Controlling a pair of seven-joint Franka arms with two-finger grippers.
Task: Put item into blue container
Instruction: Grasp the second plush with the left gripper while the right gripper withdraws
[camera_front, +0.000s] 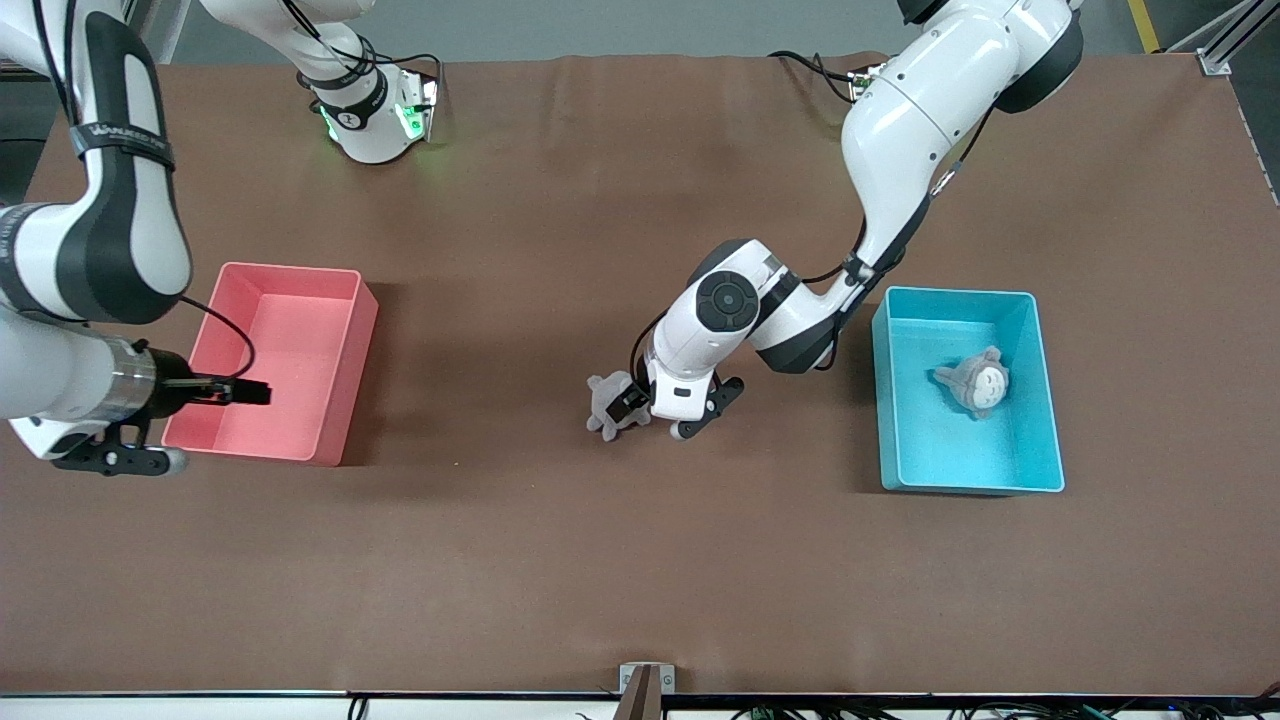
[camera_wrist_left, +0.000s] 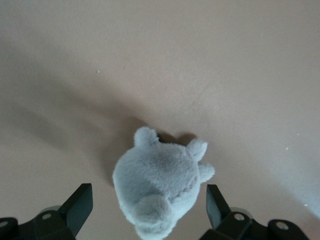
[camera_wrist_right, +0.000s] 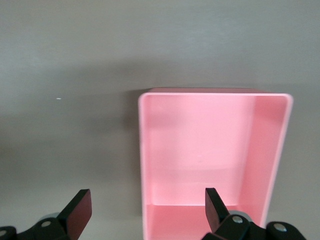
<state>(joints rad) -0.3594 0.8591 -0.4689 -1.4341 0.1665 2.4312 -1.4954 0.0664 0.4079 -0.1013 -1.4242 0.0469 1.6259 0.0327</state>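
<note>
A grey plush toy (camera_front: 607, 401) lies on the brown table near the middle, apart from both bins. My left gripper (camera_front: 628, 400) is low over it and open. In the left wrist view the grey plush toy (camera_wrist_left: 160, 182) sits between the two black fingers (camera_wrist_left: 79, 205) without either touching it. The blue container (camera_front: 950, 450) stands toward the left arm's end of the table. Inside it lies another grey plush (camera_front: 975, 385) with a pale face. My right gripper (camera_front: 245, 392) hangs open over the pink bin's edge, holding nothing.
The pink bin (camera_front: 300, 340) stands toward the right arm's end of the table and holds nothing. In the right wrist view the pink bin (camera_wrist_right: 210, 145) has one wall between the fingers of my right gripper (camera_wrist_right: 145, 207). Brown table (camera_front: 560, 560) stretches toward the front camera.
</note>
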